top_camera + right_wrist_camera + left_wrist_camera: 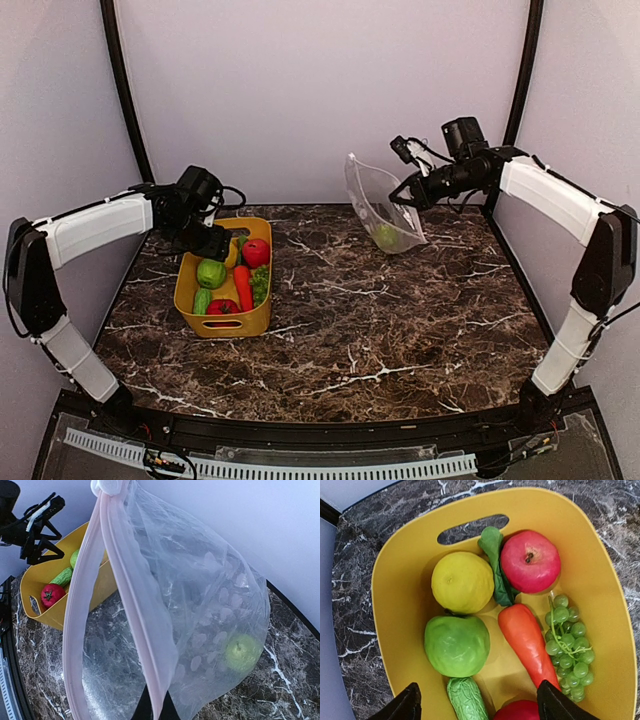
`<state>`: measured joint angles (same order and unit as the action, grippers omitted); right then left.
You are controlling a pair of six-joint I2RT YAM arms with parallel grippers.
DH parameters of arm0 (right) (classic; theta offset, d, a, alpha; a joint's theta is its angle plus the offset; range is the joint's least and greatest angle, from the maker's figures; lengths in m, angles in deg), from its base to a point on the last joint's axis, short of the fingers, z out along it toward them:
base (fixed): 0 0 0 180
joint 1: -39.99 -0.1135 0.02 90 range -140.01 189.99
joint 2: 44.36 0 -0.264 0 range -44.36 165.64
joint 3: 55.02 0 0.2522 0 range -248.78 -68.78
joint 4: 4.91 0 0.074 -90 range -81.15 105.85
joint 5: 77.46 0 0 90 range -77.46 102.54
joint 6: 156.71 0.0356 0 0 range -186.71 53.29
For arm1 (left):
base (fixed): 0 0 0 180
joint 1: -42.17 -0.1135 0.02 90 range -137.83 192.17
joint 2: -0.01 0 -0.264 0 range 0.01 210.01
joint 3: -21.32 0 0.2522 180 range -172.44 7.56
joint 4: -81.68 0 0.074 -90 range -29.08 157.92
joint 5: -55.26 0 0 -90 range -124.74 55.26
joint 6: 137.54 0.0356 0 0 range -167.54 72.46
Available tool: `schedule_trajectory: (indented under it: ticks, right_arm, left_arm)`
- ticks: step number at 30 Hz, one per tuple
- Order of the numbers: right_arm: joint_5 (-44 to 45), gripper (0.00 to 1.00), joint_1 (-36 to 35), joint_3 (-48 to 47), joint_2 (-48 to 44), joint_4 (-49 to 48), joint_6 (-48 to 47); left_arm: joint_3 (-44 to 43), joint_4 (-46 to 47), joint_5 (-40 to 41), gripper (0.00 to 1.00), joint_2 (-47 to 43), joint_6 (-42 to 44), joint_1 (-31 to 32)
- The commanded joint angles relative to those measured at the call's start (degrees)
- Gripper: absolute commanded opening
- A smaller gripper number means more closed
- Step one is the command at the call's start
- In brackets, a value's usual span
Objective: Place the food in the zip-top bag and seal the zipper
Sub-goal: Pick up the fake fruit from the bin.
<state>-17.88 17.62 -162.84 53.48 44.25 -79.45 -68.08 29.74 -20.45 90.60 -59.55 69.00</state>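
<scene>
The zip-top bag (372, 196) hangs at the back right, its mouth gaping and its bottom resting on the table. My right gripper (155, 711) is shut on one pink zipper (125, 595) strip; the other strip bows away to the left. One green round fruit (242, 651) lies inside the bag. My left gripper (480, 705) hovers open above the food in the yellow basket: lemon (462, 581), red apple (530, 561), green apple (456, 645), carrot (526, 640), grapes (568, 640), cucumber (466, 700). Nothing sits between its fingers.
The yellow basket (222, 325) stands at the left of the marble table, a handle slot in each short wall. Purple walls and black corner posts close in the back and sides. A black rail runs along the near edge.
</scene>
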Motion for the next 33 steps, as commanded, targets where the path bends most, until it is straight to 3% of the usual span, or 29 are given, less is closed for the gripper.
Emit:
schedule_trajectory:
  ticks: [1, 6, 15, 23, 33]
  right_arm:
    - [-3.98, 0.00, -0.38, 1.62, 0.40, 0.53, -2.32]
    - [-4.83, 0.00, -0.65, 3.81, -0.36, 0.19, -3.13]
    - [-6.22, 0.00, -1.42, 6.68, -2.20, -1.38, -2.92]
    - [-5.89, 0.00, -2.64, 7.57, -2.88, -1.65, -2.88]
    - [-4.71, 0.00, -3.81, 7.91, -2.31, -1.72, -3.62]
  left_arm:
    - [-1.01, -5.04, -4.00, 0.80, 2.70, 2.22, -2.00]
    - [-7.20, -10.30, -3.40, 0.86, 9.73, 4.37, -2.31]
    - [-11.08, -14.25, 5.66, 0.85, 16.13, 4.72, -2.31]
    - [-10.07, -11.34, 9.34, 0.85, 18.46, 4.67, -2.31]
    - [-9.41, -6.27, 6.93, 0.85, 22.35, 4.89, -2.31]
